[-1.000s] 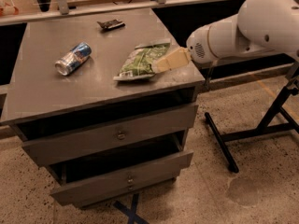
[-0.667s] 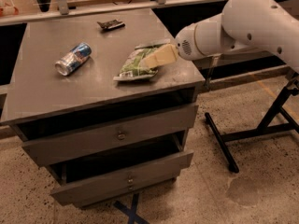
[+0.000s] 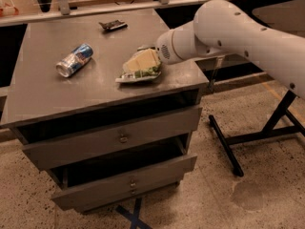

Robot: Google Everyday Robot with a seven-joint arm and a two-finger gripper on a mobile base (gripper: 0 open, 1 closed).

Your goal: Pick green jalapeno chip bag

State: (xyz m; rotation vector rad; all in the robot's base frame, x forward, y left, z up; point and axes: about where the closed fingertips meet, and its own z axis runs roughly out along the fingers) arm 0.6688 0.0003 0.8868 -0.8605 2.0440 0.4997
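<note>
Lying near the front right corner of the surface (image 3: 47,94), the green jalapeno chip bag (image 3: 148,72) rests flat, its silvery sealed end turned toward the front left. We see the hand (image 3: 137,62) directly over it. Its pale tip covers most of the bag's upper face, so that only the green lower rim and the sealed end show from beneath. The hand appears to touch the bag, but we cannot tell whether it is released or has closed on the crinkly film. The bag itself sits on the surface. Behind the hand the white arm (image 3: 238,30) reaches in from the right, its rounded wrist hanging just above the surface's right edge.

Counting the rest, we find one blue and silver drink can (image 3: 74,60) on its side, well apart from the bag toward the left, and one small dark flat object (image 3: 113,25) near the back edge — both apart from the hand. That makes three things on the surface: one bag, one can, one dark object, with a single hand among them. Under the surface we count two drawers (image 3: 119,137), one above the other, each with a small knob at the middle. To the right, on the speckled floor (image 3: 267,194), stands one black frame (image 3: 224,144) with splayed legs.
</note>
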